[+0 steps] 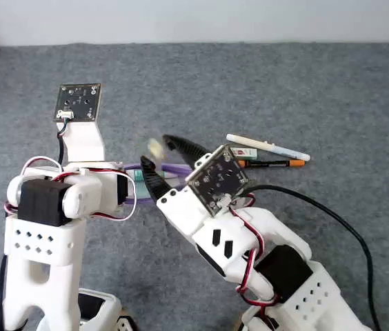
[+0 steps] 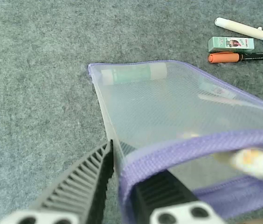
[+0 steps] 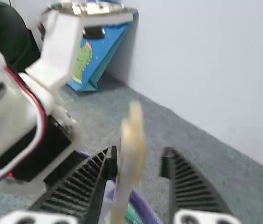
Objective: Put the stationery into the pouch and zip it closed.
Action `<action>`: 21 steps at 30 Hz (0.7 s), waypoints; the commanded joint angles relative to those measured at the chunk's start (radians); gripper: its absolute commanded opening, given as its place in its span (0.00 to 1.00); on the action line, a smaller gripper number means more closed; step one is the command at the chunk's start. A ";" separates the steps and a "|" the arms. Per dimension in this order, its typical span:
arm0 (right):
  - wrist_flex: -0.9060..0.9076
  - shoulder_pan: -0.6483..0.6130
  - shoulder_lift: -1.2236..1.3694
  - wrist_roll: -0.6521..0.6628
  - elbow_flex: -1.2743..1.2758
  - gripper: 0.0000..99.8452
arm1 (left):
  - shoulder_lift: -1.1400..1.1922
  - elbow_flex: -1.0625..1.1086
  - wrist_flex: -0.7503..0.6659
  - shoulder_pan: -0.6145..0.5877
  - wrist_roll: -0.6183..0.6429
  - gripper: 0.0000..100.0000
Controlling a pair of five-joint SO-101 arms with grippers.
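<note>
Translucent mesh pouch [image 2: 169,102], purple fabric trim, on grey felt-like mat [image 2: 38,93].
Left gripper [image 2: 117,154] pinches the pouch's trimmed rim. Right gripper [image 3: 141,156], ribbed black jaws apart, is at the pouch's mouth, with 1 pale blurred stick [image 3: 130,135] beside 1 finger. White pen [image 2: 243,29], green box [image 2: 231,44] and orange pen [image 2: 224,58] lie nearby.

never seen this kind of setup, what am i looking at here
Two small white robot arms sit side by side on a grey mat. One picture looks down from above; the other two come from cameras on each arm's wrist. The left gripper is clamped on the purple edge of a clear mesh pouch, with a green stick inside. The right gripper is open by the pouch's mouth, a blurred pale item between its jaws. A white pen, green box and orange-capped pen lie nearby.
</note>
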 commanded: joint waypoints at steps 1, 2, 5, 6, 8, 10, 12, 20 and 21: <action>0.051 -0.008 -0.018 0.014 -0.114 0.17 | 0.003 -0.044 -0.008 0.002 0.011 0.01; 0.065 -0.008 -0.016 0.014 -0.132 0.15 | 0.003 -0.044 -0.009 0.002 0.011 0.01; 0.125 0.021 -0.010 0.014 -0.187 0.12 | 0.003 -0.044 -0.009 0.002 0.011 0.01; 0.145 0.042 -0.010 0.012 -0.201 0.11 | 0.003 -0.044 -0.009 0.002 0.011 0.01; 0.177 0.105 -0.010 0.012 -0.216 0.10 | 0.003 -0.044 -0.009 0.002 0.011 0.01; 0.217 0.193 -0.008 0.012 -0.222 0.09 | 0.003 -0.044 -0.009 0.002 0.011 0.01; 0.269 0.288 -0.004 0.014 -0.219 0.09 | 0.003 -0.044 -0.009 0.002 0.011 0.01; 0.429 0.591 0.269 0.150 -0.227 0.09 | 0.002 -0.044 -0.006 0.002 0.011 0.01; 0.433 0.616 0.321 0.181 -0.241 0.09 | 0.002 -0.044 -0.006 0.002 0.011 0.01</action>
